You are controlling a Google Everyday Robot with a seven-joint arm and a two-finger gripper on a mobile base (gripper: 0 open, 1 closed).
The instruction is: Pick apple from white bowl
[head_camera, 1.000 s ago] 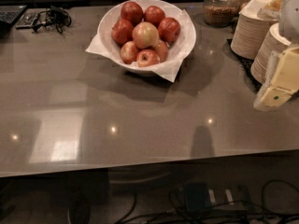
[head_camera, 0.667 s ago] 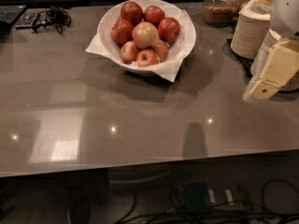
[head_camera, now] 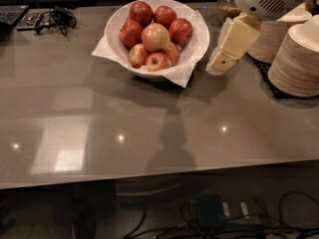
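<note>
The white bowl stands at the back middle of the grey table. It is lined with a white paper napkin whose corners hang over the rim. It holds several red apples, with a paler yellow-red apple on top in the middle. My gripper, cream and yellow, hangs from the white arm at the top right. It points down and left, just right of the bowl's rim, well above the table. It holds nothing that I can see.
Tall stacks of cream disposable plates stand at the right edge, behind the arm. A glass jar sits behind the gripper. Black cables and a keyboard corner lie at the back left. Cables lie on the floor below the table's front edge.
My gripper has moved left from the right edge by the plate stacks to just beside the bowl's right rim. The bowl and apples have not moved.
</note>
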